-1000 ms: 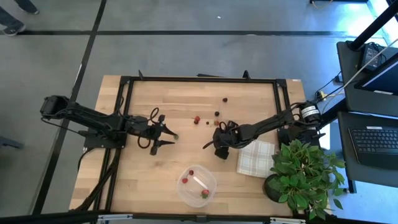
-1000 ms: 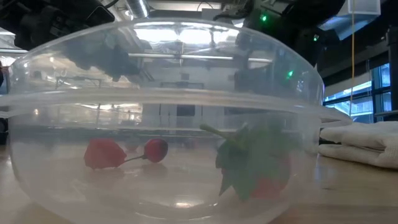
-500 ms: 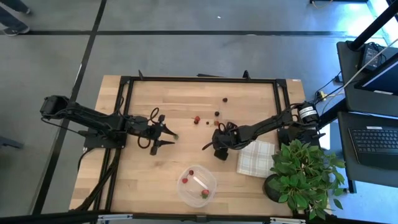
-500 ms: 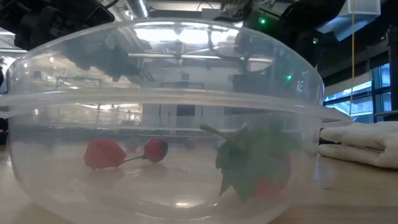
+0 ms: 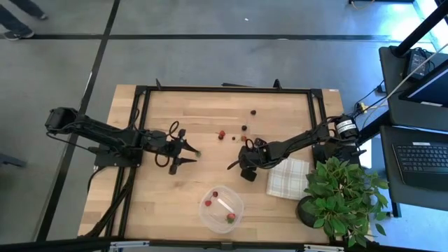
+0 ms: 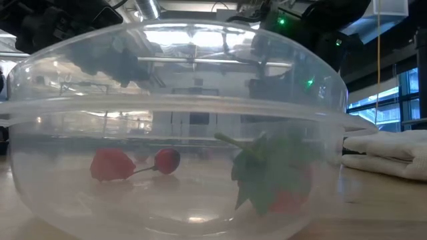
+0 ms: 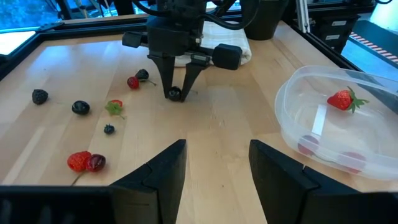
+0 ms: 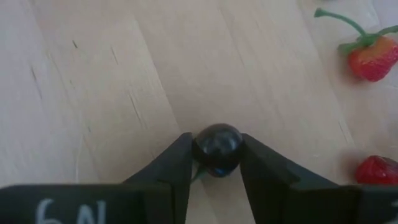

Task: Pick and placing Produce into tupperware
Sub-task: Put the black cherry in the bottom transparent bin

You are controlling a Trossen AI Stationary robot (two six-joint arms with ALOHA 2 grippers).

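The tupperware (image 5: 221,208) is a round clear container near the table's near edge. It holds red pieces (image 6: 112,165) and a strawberry with green leaves (image 6: 270,180). More produce lies loose on the wood at mid-table: red and dark berries (image 7: 79,107) and a red pair (image 7: 86,162). My right gripper (image 5: 241,170) stands right of centre, pointing down, shut on a dark round berry (image 8: 217,149). My left gripper (image 5: 187,157) is open at centre-left and touches nothing; its fingers (image 7: 163,174) frame bare wood. My right gripper pinches the dark round berry (image 7: 175,93) between its two fingertips (image 8: 180,163), one on each side of the berry. The fingers come from above, pointing down. The berry sits just above the wood; whether it is lifted clear cannot be told.
A folded checked cloth (image 5: 288,177) lies right of my right gripper, with a leafy potted plant (image 5: 341,190) at the table's right near corner. A black frame (image 5: 224,89) runs round the table. A strawberry and a red cherry lie near the held berry.
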